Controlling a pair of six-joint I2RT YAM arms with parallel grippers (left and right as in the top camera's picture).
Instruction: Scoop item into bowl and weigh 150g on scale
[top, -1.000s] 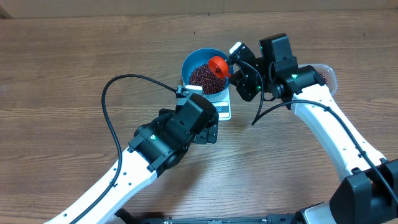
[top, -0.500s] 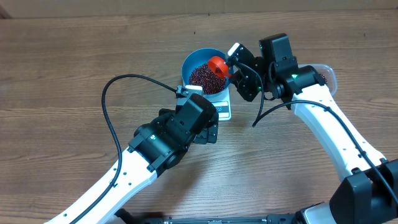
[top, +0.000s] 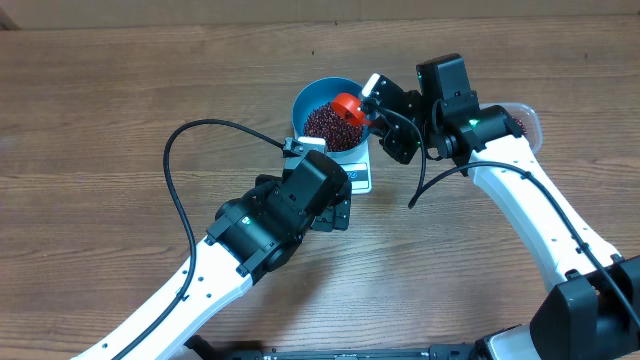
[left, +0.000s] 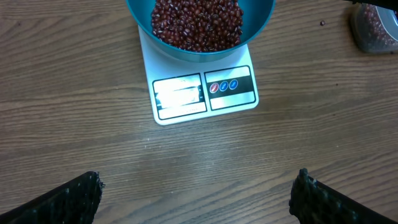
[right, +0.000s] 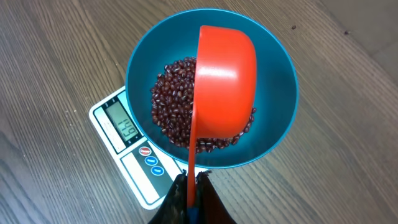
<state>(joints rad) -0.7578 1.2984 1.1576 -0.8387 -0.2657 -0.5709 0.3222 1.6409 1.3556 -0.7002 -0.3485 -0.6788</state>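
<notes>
Many small dark red beans (top: 322, 124) lie in the round light-blue plastic bowl (top: 305, 98) on the flat white rectangular scale (top: 357, 180), whose display edge is uncovered.

Left wrist: the left gripper (left: 196, 199) gapes wide, empty.

Right wrist: the right gripper (right: 191, 200) pinches the handle of an orange-red plastic scoop (right: 224, 87), overturned above the beans.

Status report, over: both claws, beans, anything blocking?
Left claw open, empty, short of the scale. Right claw shut on red scoop, tipped over the bowl. Beans in bowl on scale. Nothing blocking.
</notes>
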